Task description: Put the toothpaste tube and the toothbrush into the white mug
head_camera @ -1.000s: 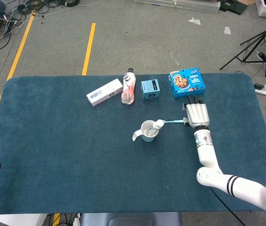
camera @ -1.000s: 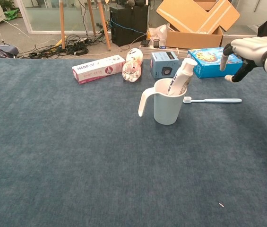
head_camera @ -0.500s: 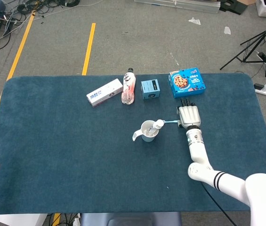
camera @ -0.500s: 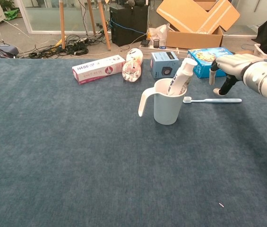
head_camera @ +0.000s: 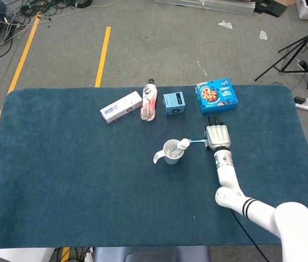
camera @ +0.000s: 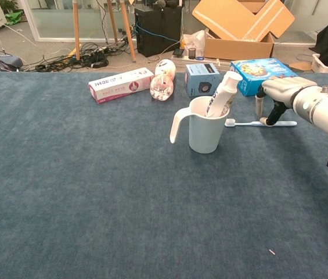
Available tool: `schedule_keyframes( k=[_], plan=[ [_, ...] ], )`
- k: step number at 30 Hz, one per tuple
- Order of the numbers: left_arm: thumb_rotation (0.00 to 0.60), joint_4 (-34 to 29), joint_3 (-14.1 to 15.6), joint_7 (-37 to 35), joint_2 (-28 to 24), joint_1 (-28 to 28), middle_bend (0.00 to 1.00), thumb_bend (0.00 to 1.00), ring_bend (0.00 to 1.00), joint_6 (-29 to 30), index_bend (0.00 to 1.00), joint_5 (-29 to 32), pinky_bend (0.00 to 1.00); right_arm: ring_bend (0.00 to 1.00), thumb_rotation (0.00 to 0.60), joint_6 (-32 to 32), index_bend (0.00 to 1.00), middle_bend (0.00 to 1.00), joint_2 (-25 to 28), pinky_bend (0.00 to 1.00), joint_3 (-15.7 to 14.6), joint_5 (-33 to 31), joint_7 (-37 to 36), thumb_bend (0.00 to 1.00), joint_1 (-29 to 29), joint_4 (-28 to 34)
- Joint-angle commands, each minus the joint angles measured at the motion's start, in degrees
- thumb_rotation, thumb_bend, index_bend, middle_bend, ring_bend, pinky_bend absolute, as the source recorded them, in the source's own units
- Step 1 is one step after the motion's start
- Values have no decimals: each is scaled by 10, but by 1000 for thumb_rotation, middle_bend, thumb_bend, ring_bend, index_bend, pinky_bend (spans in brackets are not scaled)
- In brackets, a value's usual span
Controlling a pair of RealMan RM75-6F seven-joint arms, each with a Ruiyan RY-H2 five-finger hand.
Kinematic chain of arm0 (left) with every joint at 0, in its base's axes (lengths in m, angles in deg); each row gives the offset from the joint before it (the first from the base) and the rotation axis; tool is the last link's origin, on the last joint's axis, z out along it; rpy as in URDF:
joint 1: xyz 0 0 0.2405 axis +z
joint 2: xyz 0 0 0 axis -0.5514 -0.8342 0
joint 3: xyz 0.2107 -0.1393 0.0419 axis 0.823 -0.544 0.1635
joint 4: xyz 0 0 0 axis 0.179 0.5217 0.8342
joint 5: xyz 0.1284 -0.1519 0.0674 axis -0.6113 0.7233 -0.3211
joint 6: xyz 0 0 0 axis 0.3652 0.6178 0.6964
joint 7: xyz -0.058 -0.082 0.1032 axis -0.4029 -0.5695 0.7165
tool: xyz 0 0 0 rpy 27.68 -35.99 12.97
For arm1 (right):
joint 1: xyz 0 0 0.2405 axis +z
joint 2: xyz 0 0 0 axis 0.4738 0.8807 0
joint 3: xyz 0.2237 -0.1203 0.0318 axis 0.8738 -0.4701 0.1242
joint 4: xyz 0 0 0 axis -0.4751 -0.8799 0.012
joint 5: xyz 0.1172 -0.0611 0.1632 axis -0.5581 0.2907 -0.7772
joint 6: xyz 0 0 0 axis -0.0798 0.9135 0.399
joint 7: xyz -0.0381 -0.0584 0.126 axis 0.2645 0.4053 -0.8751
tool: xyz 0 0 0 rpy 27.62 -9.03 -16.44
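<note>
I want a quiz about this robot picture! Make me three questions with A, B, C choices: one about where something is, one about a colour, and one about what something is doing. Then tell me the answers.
1. Where is the toothbrush?
A. Standing in the mug
B. Lying on the table to the right of the white mug
C. On top of the blue cookie box

2. What colour is the table cover?
A. Dark blue
B. Red
C. Yellow

3. What is the toothpaste tube doing?
A. Lying flat on the table
B. Leaning inside the white mug
C. Held up by the right hand

Answers:
1. B, it lies flat on the cloth, with the right hand's fingers reaching down at its handle.
2. A, the cloth is dark blue all over.
3. B, its cap sticks up over the mug's rim.
</note>
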Motion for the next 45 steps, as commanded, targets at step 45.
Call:
schedule_keyframes(
  k=[45],
  plan=[
    [600, 1, -3, -22, -9, 5, 444, 290, 452, 1, 387, 6, 451, 0, 600, -65, 567, 91, -71, 209, 24, 22, -23, 278, 14, -125]
  ],
)
